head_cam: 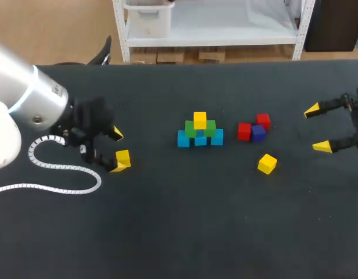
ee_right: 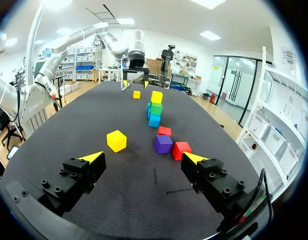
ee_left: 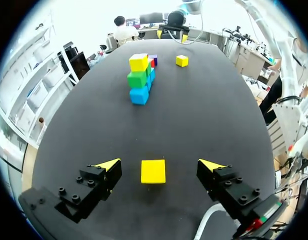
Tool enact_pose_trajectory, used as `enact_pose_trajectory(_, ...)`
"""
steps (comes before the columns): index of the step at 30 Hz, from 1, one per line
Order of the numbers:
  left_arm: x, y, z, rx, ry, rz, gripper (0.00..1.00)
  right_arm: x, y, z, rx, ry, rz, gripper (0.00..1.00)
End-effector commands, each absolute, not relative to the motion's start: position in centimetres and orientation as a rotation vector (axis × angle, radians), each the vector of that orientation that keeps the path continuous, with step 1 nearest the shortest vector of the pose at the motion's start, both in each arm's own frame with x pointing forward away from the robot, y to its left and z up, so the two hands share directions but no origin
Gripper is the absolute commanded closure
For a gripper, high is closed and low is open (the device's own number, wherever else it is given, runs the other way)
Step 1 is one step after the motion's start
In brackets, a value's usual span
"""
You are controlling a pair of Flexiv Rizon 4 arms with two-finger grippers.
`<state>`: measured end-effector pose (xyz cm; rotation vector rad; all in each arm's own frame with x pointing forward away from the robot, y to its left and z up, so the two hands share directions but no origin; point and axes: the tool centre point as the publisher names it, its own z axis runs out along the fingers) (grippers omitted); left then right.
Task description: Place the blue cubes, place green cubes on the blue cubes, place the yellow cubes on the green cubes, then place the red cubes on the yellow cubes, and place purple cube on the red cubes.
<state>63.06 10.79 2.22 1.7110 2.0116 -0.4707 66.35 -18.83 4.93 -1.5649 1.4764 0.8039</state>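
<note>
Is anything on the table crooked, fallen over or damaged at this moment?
Nothing stands out. The stack stands upright with its top yellow cube level. The two red cubes, the purple cube, the loose yellow cube near them and the third yellow cube, below the open fingers of the left gripper, all lie flat, undamaged.

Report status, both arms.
Left gripper open above yellow cube, not touching. Right gripper open, empty. Stack: blue, green, one yellow atop. Red cubes, purple cube, spare yellow loose beside it.
</note>
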Motion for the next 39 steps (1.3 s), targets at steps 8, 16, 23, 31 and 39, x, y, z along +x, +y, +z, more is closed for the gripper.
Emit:
enact_pose_trajectory(8,63.9,11.2,0.7,1.719,2.009,-0.469,0.0,66.4,-18.8,4.9,-1.565,1.476,0.803,0.0)
enact_pose_trajectory(16,63.6,10.6,0.0,1.684,2.023,-0.445,0.0,66.4,-18.8,4.9,-1.565,1.476,0.803,0.0)
enact_pose_trajectory(23,63.6,10.7,-0.5,1.681,2.026,-0.438,0.22,66.4,-18.8,4.9,-1.565,1.476,0.803,0.0)
enact_pose_trajectory(31,63.9,10.9,-0.7,1.69,2.024,-0.439,0.71,66.4,-18.8,4.9,-1.565,1.476,0.803,0.0)
enact_pose_trajectory(39,64.0,10.5,0.4,1.683,2.036,-0.432,1.0,66.4,-18.8,4.9,-1.565,1.476,0.803,0.0)
